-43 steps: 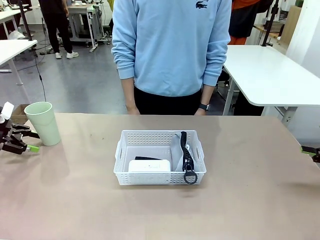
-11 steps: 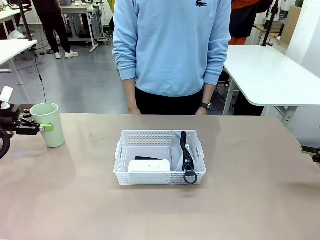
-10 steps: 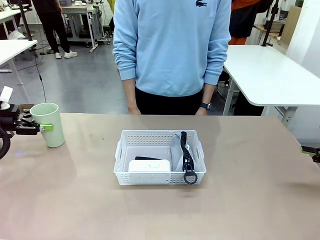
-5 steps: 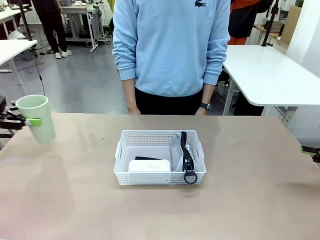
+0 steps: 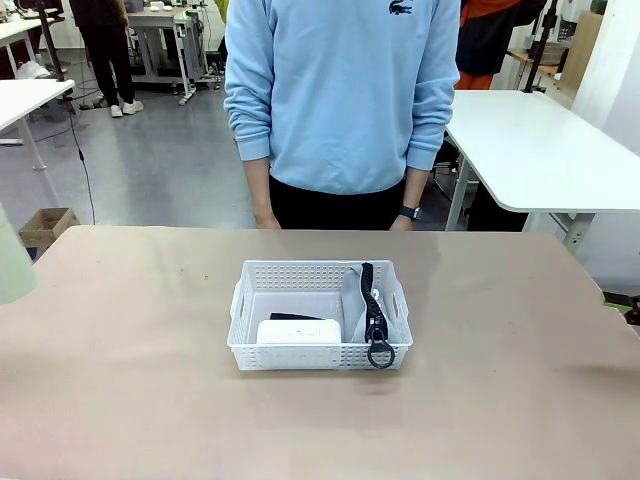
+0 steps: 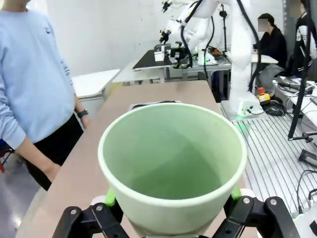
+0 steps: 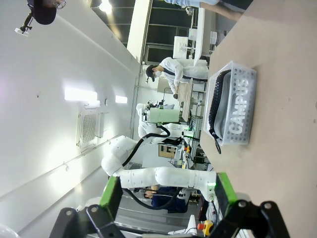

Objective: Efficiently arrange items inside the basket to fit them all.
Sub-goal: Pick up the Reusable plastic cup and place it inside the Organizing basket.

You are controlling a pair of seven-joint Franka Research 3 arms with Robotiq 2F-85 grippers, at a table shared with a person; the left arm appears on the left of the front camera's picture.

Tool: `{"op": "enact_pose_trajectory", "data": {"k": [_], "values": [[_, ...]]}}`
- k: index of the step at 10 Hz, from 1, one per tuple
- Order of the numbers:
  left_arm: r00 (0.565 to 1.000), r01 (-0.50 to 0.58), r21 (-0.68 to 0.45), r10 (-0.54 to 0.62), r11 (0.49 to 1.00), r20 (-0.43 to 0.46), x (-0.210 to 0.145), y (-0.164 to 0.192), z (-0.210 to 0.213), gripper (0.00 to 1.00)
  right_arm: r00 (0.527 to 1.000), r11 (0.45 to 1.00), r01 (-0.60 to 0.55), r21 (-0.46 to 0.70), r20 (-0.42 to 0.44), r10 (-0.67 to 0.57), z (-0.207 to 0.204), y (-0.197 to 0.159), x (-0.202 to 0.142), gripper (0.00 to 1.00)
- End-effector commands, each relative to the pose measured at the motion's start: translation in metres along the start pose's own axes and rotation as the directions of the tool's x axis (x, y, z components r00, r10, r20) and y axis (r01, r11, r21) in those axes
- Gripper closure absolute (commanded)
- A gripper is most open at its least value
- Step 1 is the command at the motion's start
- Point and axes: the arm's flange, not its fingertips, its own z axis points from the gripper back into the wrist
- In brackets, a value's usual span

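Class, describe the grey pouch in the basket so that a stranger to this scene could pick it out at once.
Start at the white lattice basket in the middle of the tan table. Along its right side a grey zip pouch stands on edge, black zipper up. Unlike the white rounded device lying flat beside it, it stands by the basket wall with the word CAMPUS, readable in the right wrist view.

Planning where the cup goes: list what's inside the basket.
The white basket holds a white device front-left, a black object mostly hidden behind it, and the grey pouch standing on edge along the right wall.
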Motion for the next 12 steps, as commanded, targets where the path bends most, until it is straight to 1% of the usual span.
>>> {"op": "enact_pose_trajectory", "data": {"k": [1,2,6,7,8,9,10,11,12], "values": [[0.998,-0.055,0.029,0.056,0.998,-0.016,-0.019,0.0,0.006,0.42,1.0,1.0,-0.005,0.008,0.0,0.005,-0.001,0.004,-0.002,0.0],[1.0,0.0,0.0,0.0,1.0,0.0,0.0,0.0,0.0,0.42,1.0,1.0,-0.005,0.008,0.0,0.005,-0.001,0.004,-0.002,0.0],[1.0,0.0,0.0,0.0,1.0,0.0,0.0,0.0,0.0,0.42,1.0,1.0,-0.005,0.008,0.0,0.005,-0.001,0.004,-0.002,0.0],[1.0,-0.008,-0.006,0.008,1.0,-0.005,-0.004,-0.002,0.0,0.09,1.0,1.0,-0.005,0.008,0.0,0.005,-0.001,0.004,-0.002,0.0],[0.996,-0.081,0.014,0.081,0.997,-0.02,0.006,-0.011,-0.015,0.09,1.0,1.0,-0.005,0.008,0.0,0.005,-0.001,0.004,-0.002,0.0],[0.985,-0.113,0.048,0.118,0.992,-0.126,0.03,-0.018,-0.04,0.09,1.0,1.0,-0.005,0.008,0.0,0.005,-0.001,0.004,-0.002,0.0],[0.975,-0.115,0.04,0.121,0.993,-0.189,0.058,-0.02,-0.071,0.09,1.0,1.0,-0.005,0.008,0.0,0.005,-0.001,0.004,-0.002,0.0],[0.96,-0.112,0.004,0.109,0.994,-0.258,0.079,-0.016,-0.11,0.09,1.0,1.0,-0.005,0.008,0.0,0.005,-0.001,0.004,-0.002,0.0],[0.932,-0.097,-0.002,0.09,0.995,-0.352,0.1,-0.007,-0.15,0.09,1.0,1.0,-0.005,0.008,0.0,0.005,-0.001,0.004,-0.002,0.0]]}}
